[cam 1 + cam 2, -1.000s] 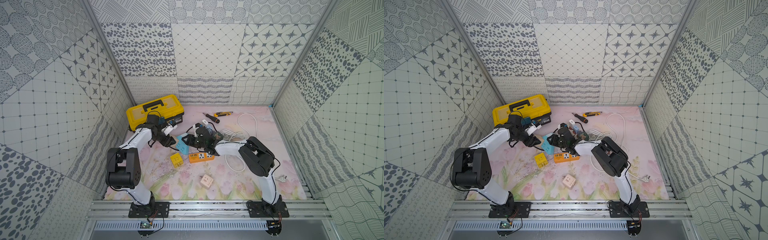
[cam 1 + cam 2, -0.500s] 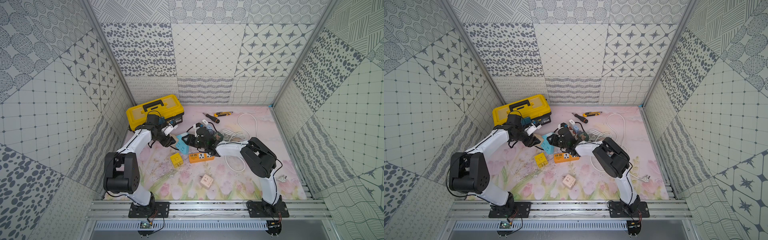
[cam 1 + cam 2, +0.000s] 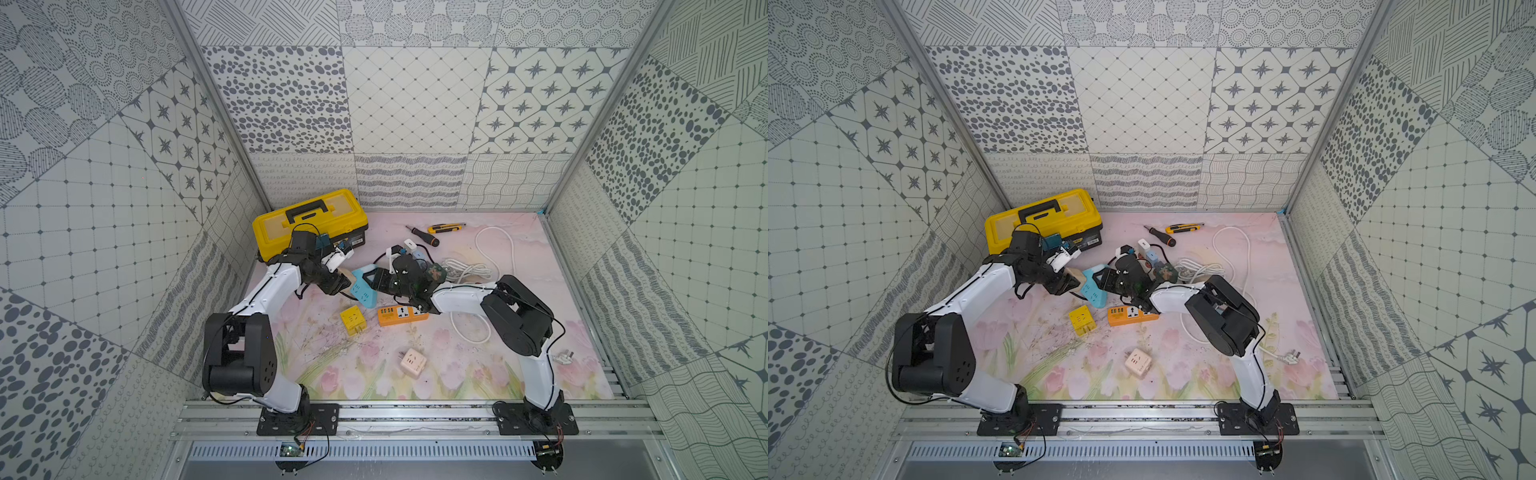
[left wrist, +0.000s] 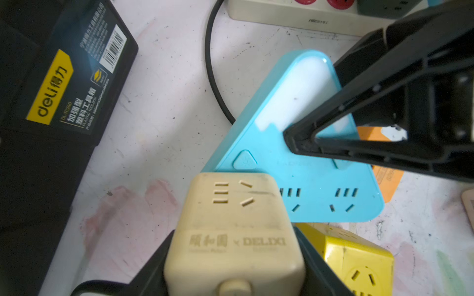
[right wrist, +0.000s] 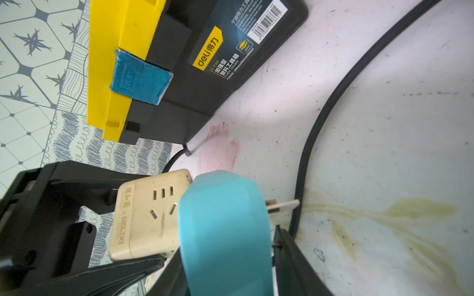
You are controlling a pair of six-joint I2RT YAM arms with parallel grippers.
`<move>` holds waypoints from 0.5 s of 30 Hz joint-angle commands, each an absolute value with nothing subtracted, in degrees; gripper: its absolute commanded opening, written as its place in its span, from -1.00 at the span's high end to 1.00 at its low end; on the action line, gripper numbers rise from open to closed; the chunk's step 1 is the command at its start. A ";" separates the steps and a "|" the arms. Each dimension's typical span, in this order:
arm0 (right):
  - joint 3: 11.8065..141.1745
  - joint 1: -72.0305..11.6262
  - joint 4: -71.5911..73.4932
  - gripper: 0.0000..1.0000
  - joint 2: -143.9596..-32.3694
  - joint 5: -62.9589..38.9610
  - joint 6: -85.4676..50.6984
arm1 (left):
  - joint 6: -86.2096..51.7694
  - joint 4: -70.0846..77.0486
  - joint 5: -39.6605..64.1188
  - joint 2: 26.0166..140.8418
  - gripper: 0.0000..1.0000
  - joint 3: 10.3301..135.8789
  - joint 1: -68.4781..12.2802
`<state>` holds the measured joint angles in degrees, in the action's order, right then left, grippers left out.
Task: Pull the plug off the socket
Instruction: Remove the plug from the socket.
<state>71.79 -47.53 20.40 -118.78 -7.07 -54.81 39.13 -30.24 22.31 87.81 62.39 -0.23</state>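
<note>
Left gripper [image 4: 234, 238]: was clamped around the beige cube-shaped plastic plug [image 5: 146, 215], ready for pulling.
Right gripper [image 5: 227, 242]: was pinched on the turquoise triangular plastic socket [image 4: 320, 184], bracing it.
Seam: plug and socket were seen touching, judged not yet parted.

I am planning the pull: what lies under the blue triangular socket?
In the left wrist view, an orange power strip and a yellow cube adapter show from under the edges of the blue socket, and a black cable passes beneath it. The rest under it is covered.

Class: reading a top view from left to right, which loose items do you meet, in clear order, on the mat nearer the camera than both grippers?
yellow cube adapter → orange power strip → white plug
</note>
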 commanded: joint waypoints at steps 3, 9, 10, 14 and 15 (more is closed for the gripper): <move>70.25 -46.17 4.42 1.00 -123.55 2.66 -53.40 | 49.02 -28.81 32.61 82.68 1.00 59.50 -6.17; 69.79 -46.07 4.70 1.00 -123.39 3.22 -53.79 | 34.31 -31.92 50.75 87.46 1.00 66.53 2.00; 69.79 -46.14 4.58 1.00 -123.27 3.40 -53.79 | 35.38 -31.16 50.50 86.84 1.00 65.84 1.60; 70.20 -46.05 4.39 1.00 -123.05 3.85 -53.81 | 47.58 -33.26 37.09 84.19 1.00 62.92 -4.70; 70.38 -46.04 4.31 1.00 -122.98 3.92 -53.83 | 49.48 -33.77 35.55 83.95 1.00 62.54 -5.58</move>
<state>72.36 -47.64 19.66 -118.54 -6.81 -54.96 39.70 -30.70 19.75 86.85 62.85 -1.37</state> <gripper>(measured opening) 0.467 0.617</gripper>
